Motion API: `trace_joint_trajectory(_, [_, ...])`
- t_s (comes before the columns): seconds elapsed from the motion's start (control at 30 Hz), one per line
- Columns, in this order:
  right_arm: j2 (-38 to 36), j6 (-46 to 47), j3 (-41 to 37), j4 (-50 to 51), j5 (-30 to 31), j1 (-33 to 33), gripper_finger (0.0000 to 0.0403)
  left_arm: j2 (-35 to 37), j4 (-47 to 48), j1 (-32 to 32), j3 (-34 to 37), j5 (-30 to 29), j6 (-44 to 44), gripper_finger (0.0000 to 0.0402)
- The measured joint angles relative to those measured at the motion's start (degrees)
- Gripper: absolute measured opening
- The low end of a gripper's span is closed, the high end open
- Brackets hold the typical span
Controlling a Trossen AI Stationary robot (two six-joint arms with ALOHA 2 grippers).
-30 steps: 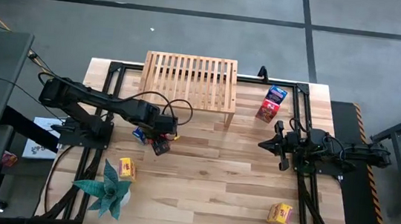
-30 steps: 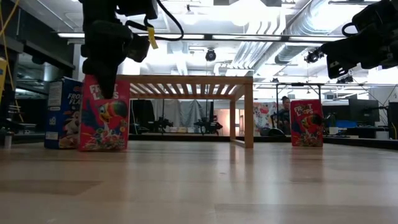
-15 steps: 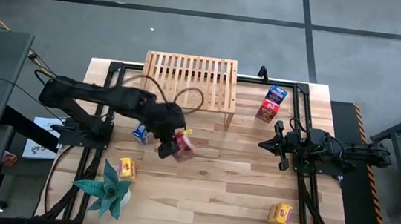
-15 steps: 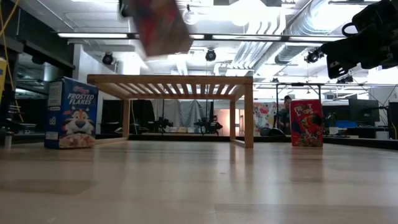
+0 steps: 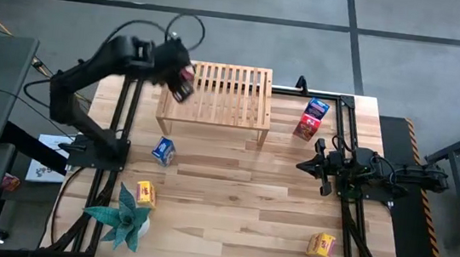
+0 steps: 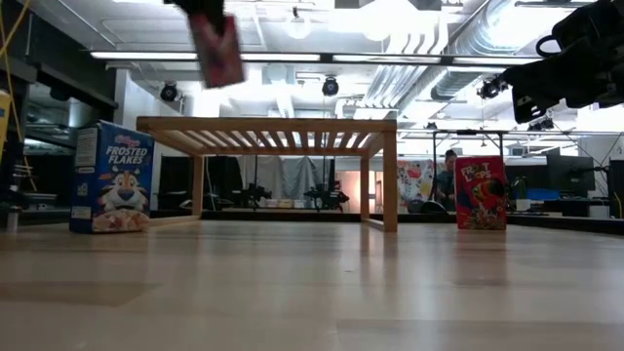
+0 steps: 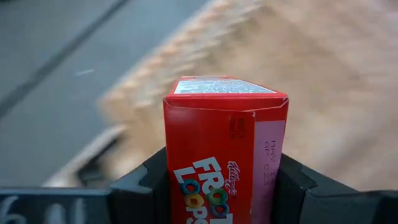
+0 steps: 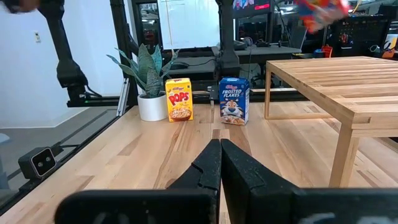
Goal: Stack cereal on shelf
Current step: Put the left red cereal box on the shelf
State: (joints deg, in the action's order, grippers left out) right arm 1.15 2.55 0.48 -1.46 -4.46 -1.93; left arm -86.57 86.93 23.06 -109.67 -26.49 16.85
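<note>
My left gripper (image 5: 182, 81) is raised over the left end of the light-wood shelf (image 5: 225, 94) and is shut on a red Froot Loops box (image 7: 221, 155). In the low view the red box (image 6: 216, 49) hangs high above the shelf top (image 6: 273, 125). A blue Frosted Flakes box (image 5: 163, 150) stands on the table in front of the shelf. My right gripper (image 5: 316, 166) is shut and empty, and hovers at the table's right side. My left gripper pinches the red box between its two fingers (image 7: 138, 186), one on each opposite side, on the pink narrow side (image 7: 268, 180) and the side across from it. The box's far end sticks out past the fingers. The box is lifted clear, above the shelf.
A red box (image 5: 304, 128) and a blue box (image 5: 318, 109) stand right of the shelf. One yellow box (image 5: 146, 192) stands by the teal plant (image 5: 122, 216) at the near left. Another yellow box (image 5: 321, 244) stands at the near right.
My left gripper has lifted the red box off the table beside the blue box. It has carried it up and toward the far edge, to above the shelf's left end. The box tipped on the way. The blue box stays in place.
</note>
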Motion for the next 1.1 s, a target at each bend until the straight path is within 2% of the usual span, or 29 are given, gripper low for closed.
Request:
trace_joint_trajectory(0.1, [-0.01,0.0,0.01,-0.02,0.01,0.0,0.0,-1.84,-2.44,6.83,0.16,-2.06,-11.46,0.0165])
trace_joint_trajectory(0.2, [-0.01,0.0,0.0,-0.01,0.01,0.0,0.0,-3.16,-7.73,11.27,0.13,1.46,-24.26,0.0165])
trace_joint_trajectory(0.33, [-0.01,0.01,0.01,-0.02,0.01,0.01,0.0,-4.6,-10.69,14.11,0.12,6.15,-40.49,0.0165])
trace_joint_trajectory(0.43, [-0.01,0.0,0.01,0.0,0.01,0.0,0.0,-5.36,-9.9,15.1,0.1,6.98,-47.47,0.0165])
trace_joint_trajectory(0.57, [-0.01,0.0,-0.01,-0.02,-0.01,0.0,0.0,-5.94,-4.0,14.75,0.07,9.2,-52.22,0.0165])
trace_joint_trajectory(0.67, [-0.01,0.0,0.0,-0.02,0.0,0.0,0.0,-5.88,-0.1,13.33,0.07,8.4,-54.77,0.0165])
trace_joint_trajectory(0.87, [0.0,0.0,0.01,-0.01,0.0,0.0,0.0,-6.13,-1.06,13.07,0.1,9.0,-56.73,0.0165])
trace_joint_trajectory(1.1, [-0.01,0.0,0.01,0.0,0.01,0.0,0.0,-10.32,-1.02,13.76,0.12,8.93,-58.08,0.0165])
